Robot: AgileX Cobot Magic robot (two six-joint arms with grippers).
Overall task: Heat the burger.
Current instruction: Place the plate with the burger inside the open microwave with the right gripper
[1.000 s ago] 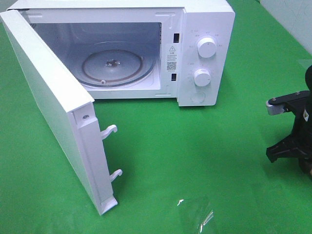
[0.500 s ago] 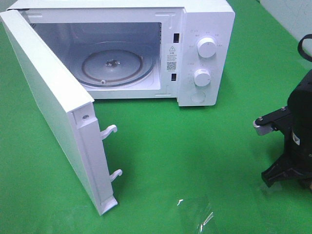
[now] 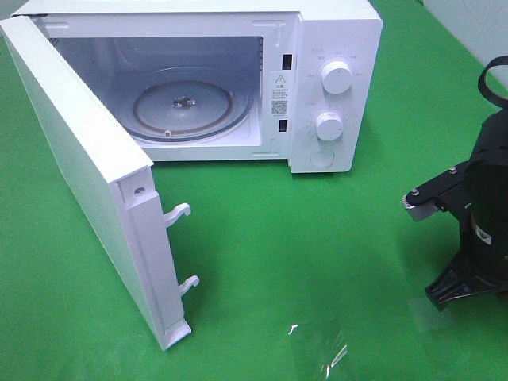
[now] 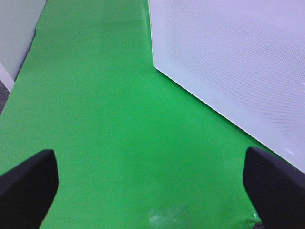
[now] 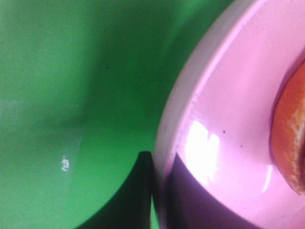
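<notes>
In the right wrist view only an edge of the burger (image 5: 291,143) shows, a golden-brown bun resting on a pink plate (image 5: 228,109). My right gripper (image 5: 160,161) is shut on the plate's rim, one dark finger (image 5: 140,191) outside it and the other on the inner side. In the exterior high view the right arm (image 3: 480,230) is at the right edge, and the plate and burger are hidden there. My left gripper (image 4: 152,191) is open over bare green cloth, its fingertips (image 4: 26,183) wide apart with nothing between them.
A white microwave (image 3: 333,48) stands at the back with its door (image 3: 87,182) swung wide open toward the front left. The glass turntable (image 3: 184,107) inside carries nothing. The door's outer face (image 4: 238,62) is close beside the left gripper. Green cloth (image 3: 317,254) covers the table.
The right arm has come further into the exterior high view from the right edge, shifting left and lower. The microwave and its door have not moved.
</notes>
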